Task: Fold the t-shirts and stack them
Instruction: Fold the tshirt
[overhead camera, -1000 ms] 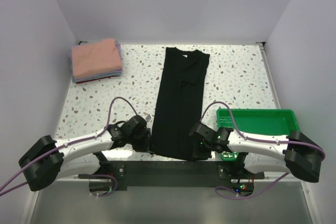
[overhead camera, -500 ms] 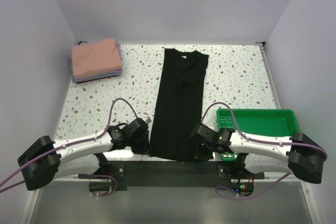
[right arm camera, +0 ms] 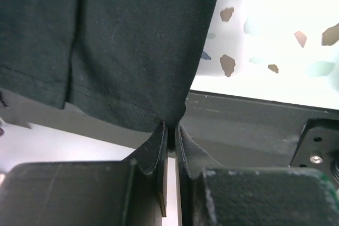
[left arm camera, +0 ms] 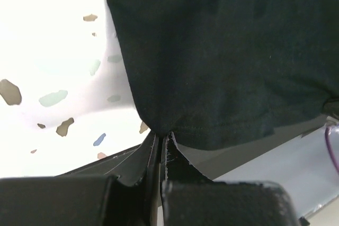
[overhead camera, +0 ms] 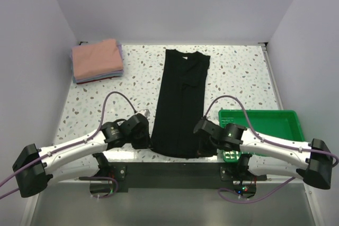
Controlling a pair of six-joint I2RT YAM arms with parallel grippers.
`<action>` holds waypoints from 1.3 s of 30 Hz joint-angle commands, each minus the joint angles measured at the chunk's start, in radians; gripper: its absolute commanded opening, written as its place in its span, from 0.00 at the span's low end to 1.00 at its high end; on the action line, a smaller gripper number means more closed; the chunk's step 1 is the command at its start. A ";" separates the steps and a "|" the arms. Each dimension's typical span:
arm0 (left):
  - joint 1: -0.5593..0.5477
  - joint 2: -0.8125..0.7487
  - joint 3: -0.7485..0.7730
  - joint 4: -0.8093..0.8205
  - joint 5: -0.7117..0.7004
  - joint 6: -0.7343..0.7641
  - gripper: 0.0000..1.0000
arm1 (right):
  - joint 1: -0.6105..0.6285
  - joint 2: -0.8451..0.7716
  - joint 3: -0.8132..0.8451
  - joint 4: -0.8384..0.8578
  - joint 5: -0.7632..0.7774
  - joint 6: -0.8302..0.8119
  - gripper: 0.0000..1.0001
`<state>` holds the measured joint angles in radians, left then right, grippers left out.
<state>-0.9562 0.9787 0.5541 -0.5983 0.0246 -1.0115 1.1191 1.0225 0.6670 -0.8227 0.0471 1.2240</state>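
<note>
A black t-shirt (overhead camera: 180, 104), folded into a long narrow strip, lies down the middle of the speckled table, collar at the far end. My left gripper (overhead camera: 150, 142) is shut on the near left corner of its hem (left arm camera: 159, 130). My right gripper (overhead camera: 199, 148) is shut on the near right corner of the hem (right arm camera: 170, 121). Both corners are lifted slightly at the table's near edge. A stack of folded t-shirts (overhead camera: 97, 60), salmon-pink on top with lavender and bluish layers beneath, sits at the far left corner.
A green plastic tray (overhead camera: 260, 121) stands at the near right, just behind my right arm. White walls enclose the table on three sides. A black mounting bar (overhead camera: 169, 170) runs along the near edge under both grippers.
Both grippers closed on the hem corners of the black t-shirt. The hem end has since been drawn slightly up and away from the near edge.
</note>
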 commanded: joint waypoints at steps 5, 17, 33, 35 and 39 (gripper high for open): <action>-0.003 0.038 0.135 -0.026 -0.130 0.022 0.00 | 0.005 -0.010 0.127 -0.119 0.160 0.035 0.00; 0.137 0.158 0.231 0.120 -0.083 0.194 0.00 | -0.109 0.160 0.307 -0.084 0.257 -0.109 0.00; 0.295 0.491 0.498 0.276 -0.013 0.336 0.00 | -0.493 0.442 0.548 -0.001 0.139 -0.510 0.00; 0.320 0.550 0.529 0.285 0.020 0.349 0.00 | -0.531 0.482 0.604 -0.009 0.128 -0.555 0.00; 0.346 0.643 0.630 0.290 0.031 0.382 0.00 | -0.588 0.565 0.678 -0.001 0.100 -0.607 0.00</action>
<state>-0.6262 1.5772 1.0988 -0.3721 0.0196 -0.6834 0.5655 1.5585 1.2724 -0.8452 0.1757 0.7078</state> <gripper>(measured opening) 0.029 0.076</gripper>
